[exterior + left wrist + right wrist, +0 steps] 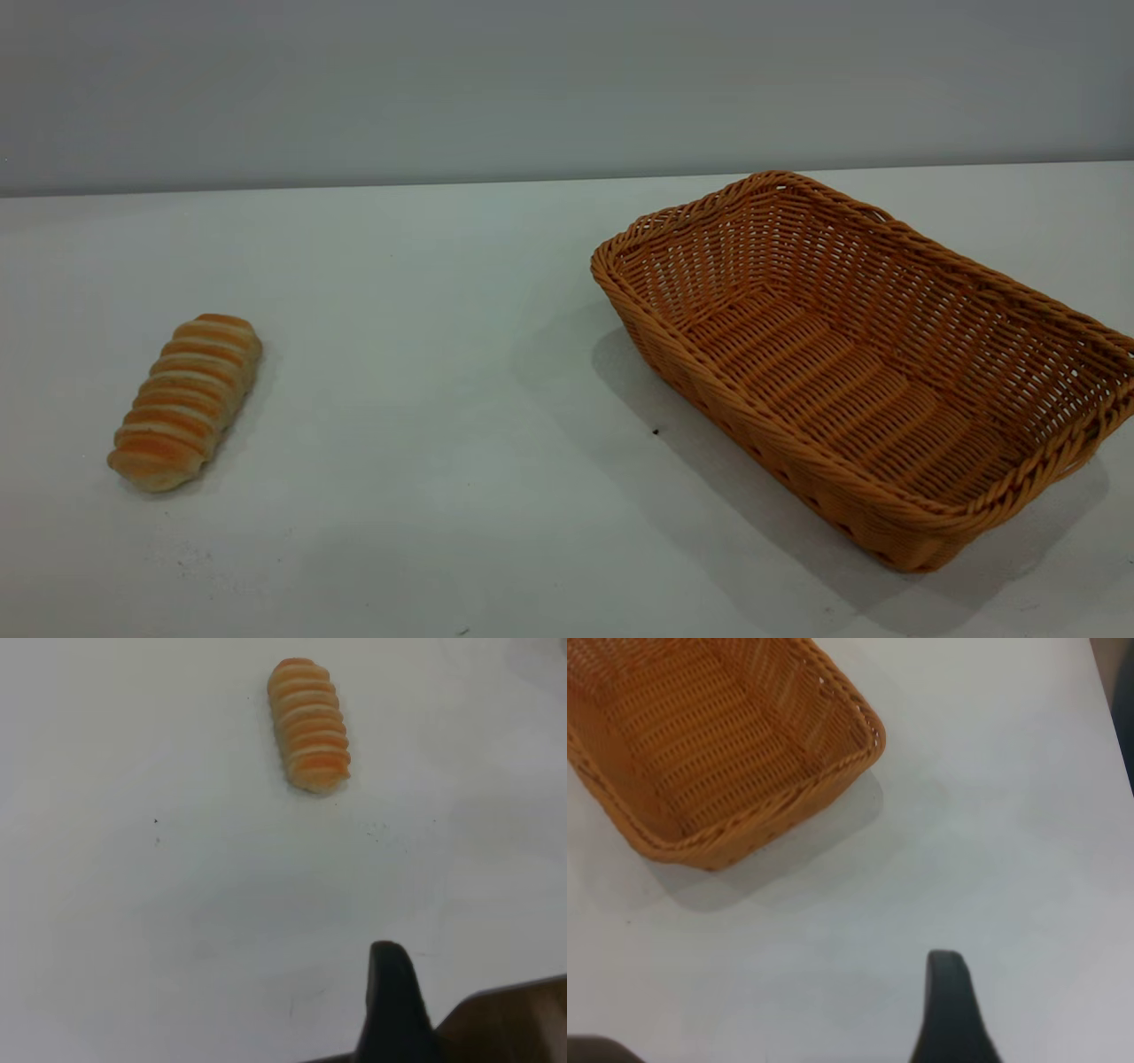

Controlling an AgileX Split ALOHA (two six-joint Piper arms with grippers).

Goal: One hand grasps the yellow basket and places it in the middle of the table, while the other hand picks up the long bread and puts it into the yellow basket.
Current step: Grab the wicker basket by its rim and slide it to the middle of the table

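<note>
The long bread (186,400), striped golden-brown and cream, lies on the white table (425,372) at the left. It also shows in the left wrist view (309,724), well ahead of my left gripper. Only one black finger (390,1001) of that gripper shows, with nothing against it. The yellow basket (864,354) stands empty at the right, set at an angle. One of its corners shows in the right wrist view (700,744). My right gripper's one visible finger (948,1005) is a good way from it over bare table. Neither gripper holds anything, and neither appears in the exterior view.
A grey wall runs behind the table's far edge. A few dark specks (656,431) mark the tabletop. A brown surface beyond the table edge (514,1019) shows in the left wrist view.
</note>
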